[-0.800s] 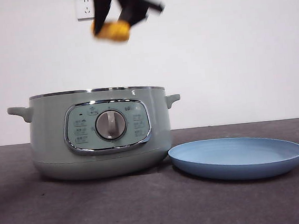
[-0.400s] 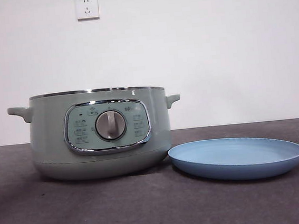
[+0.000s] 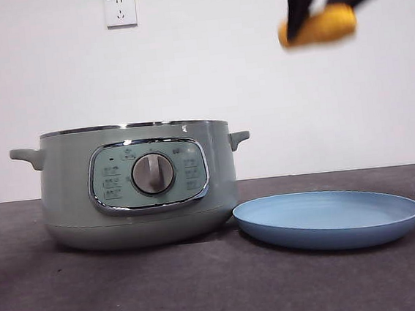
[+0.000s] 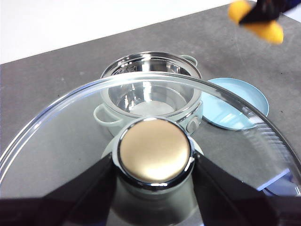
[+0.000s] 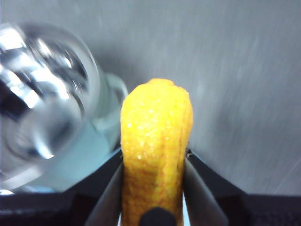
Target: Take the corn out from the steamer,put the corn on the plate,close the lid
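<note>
High above the plate (image 3: 328, 219), well clear of its surface, the right gripper (image 3: 323, 6) is clamped on the corn (image 3: 319, 26), with one black jaw pressed against each long side of the cob; the right wrist view shows the same grasp, the yellow-orange cob (image 5: 156, 146) projecting forward from between the jaws. Beside the plate, with its base just short of the plate's near rim, stands the steamer (image 3: 138, 184) on the dark table (image 3: 205, 288), uncovered, its chrome top edge exposed and its control panel and dial (image 3: 153, 174) facing the front camera. The left wrist view shows the pot's bare steel interior (image 4: 150, 96) with the plate (image 4: 240, 103) just beside it. The left gripper (image 4: 155, 162) is closed around the knob (image 4: 155, 150) of the lid (image 4: 61, 141), holding the glass dome in the air above and well apart from the steamer. A wall socket (image 3: 120, 9) is mounted on the white wall behind the steamer.
</note>
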`<act>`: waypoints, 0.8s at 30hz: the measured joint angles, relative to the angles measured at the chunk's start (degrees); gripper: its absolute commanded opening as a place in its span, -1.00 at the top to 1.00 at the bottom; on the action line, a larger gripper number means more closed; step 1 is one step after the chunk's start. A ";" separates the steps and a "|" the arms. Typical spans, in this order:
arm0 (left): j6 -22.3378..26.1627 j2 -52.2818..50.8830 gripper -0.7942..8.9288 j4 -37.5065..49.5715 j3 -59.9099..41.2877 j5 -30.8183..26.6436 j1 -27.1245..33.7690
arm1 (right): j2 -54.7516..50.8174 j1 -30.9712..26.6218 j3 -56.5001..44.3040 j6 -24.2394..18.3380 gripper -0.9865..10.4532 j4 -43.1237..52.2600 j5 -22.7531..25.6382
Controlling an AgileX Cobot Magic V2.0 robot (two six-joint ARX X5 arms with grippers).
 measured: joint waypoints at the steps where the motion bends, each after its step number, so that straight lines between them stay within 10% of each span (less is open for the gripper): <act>1: 0.00 0.00 0.85 0.02 0.00 0.00 0.00 | -0.15 -0.28 -3.17 0.46 0.85 2.12 -0.42; 10: 0.00 0.00 0.85 0.02 0.00 0.07 0.00 | 2.38 -0.57 -23.85 5.51 0.85 22.43 -1.64; 24: -0.02 0.00 0.85 0.02 0.00 0.02 0.00 | 14.91 -0.57 -27.19 7.61 0.85 34.14 -1.60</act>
